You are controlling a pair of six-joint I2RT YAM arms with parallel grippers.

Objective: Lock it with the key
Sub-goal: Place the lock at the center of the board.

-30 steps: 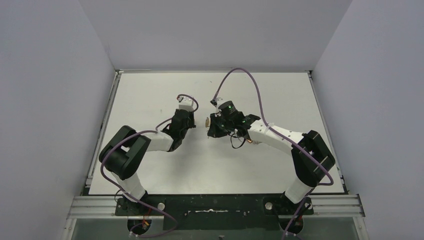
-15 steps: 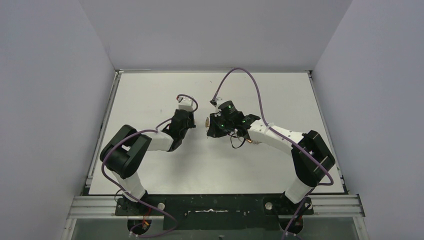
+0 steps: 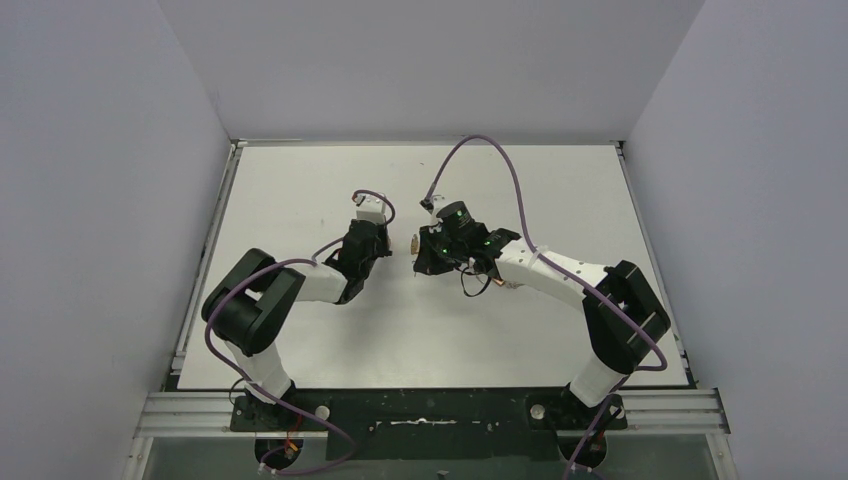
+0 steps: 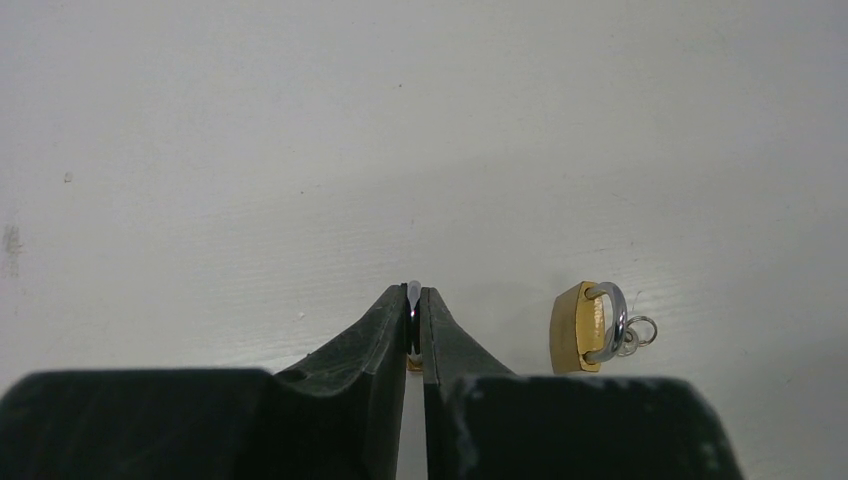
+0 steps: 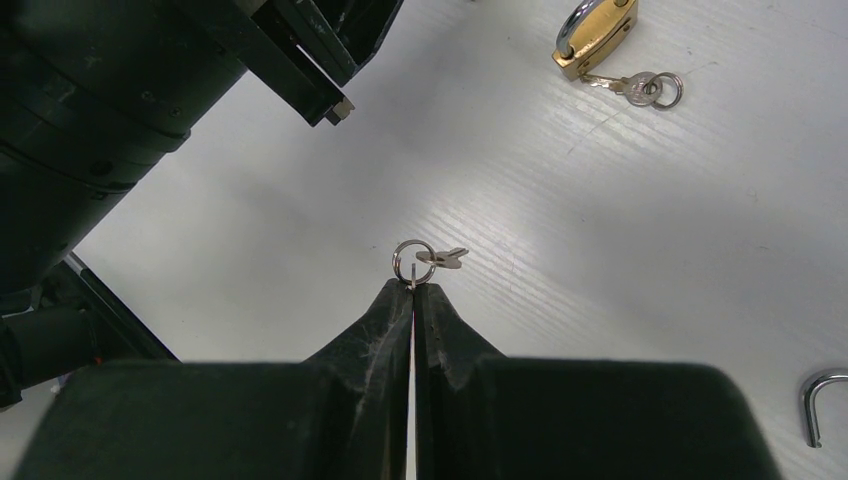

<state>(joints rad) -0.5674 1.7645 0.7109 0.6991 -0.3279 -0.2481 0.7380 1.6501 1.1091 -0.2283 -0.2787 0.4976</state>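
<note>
My left gripper (image 4: 413,300) is shut on a small padlock (image 4: 413,318). Only its silver shackle edge and a sliver of brass show between the fingers. In the right wrist view the same brass piece (image 5: 341,106) sits at the left gripper's tip. My right gripper (image 5: 413,283) is shut on a key ring (image 5: 409,262) with a small key (image 5: 443,258) hanging from it, just above the table. In the top view the two grippers, left (image 3: 381,252) and right (image 3: 420,256), face each other at mid-table, a short gap apart.
A second brass padlock (image 4: 585,326) lies on the table right of my left gripper, with a key and rings (image 5: 645,88) in it. This padlock (image 5: 597,35) also shows in the right wrist view. Another padlock's open silver shackle (image 5: 818,400) shows at the lower right there. White walls enclose the table (image 3: 300,180).
The left arm has shifted very slightly; both grippers stay where they were with their loads.
</note>
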